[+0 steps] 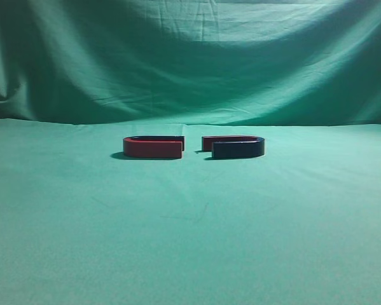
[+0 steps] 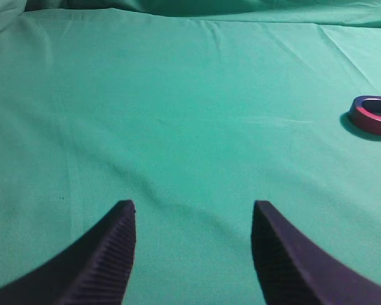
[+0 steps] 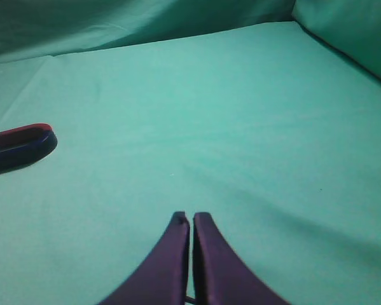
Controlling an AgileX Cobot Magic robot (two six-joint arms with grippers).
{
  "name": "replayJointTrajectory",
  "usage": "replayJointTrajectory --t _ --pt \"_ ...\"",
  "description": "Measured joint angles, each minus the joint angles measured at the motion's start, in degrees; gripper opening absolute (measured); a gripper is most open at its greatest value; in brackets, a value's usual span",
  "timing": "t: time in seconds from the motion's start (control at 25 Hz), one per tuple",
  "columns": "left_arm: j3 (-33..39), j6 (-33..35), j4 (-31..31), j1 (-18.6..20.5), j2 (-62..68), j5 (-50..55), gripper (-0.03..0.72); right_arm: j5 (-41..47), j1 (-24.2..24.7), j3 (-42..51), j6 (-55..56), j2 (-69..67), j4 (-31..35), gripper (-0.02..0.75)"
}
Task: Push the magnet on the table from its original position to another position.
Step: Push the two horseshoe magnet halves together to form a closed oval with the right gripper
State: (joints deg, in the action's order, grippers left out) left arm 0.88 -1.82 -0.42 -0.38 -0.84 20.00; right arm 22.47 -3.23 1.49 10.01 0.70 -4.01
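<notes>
Green cloth: covered the table (image 1: 190, 241), one surface.
Magnets: two lay flat, well apart from both grippers.
Magnet (image 1: 238, 147): just right of the red-faced magnet (image 1: 153, 147), long axis left-right, open end facing it.
Left gripper (image 2: 193, 219): wide apart, holding nothing.
Right gripper (image 3: 191, 219): fingers pressed together, holding nothing.
</notes>
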Motion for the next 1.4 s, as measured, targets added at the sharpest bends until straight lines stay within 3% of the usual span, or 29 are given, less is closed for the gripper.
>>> replayJointTrajectory --t 1.08,1.2,1.4 --pt "0.0 0.0 0.0 0.0 0.0 0.0 0.372 -0.4 0.0 0.0 0.0 0.0 0.0 0.0" --pt "0.0 0.0 0.0 0.0 0.0 0.0 0.372 -8.4 0.0 0.2 0.5 0.0 2.7 0.0" --pt "0.0 0.0 0.0 0.0 0.0 0.0 0.372 -37.3 0.0 0.0 0.5 0.0 3.3 0.0"
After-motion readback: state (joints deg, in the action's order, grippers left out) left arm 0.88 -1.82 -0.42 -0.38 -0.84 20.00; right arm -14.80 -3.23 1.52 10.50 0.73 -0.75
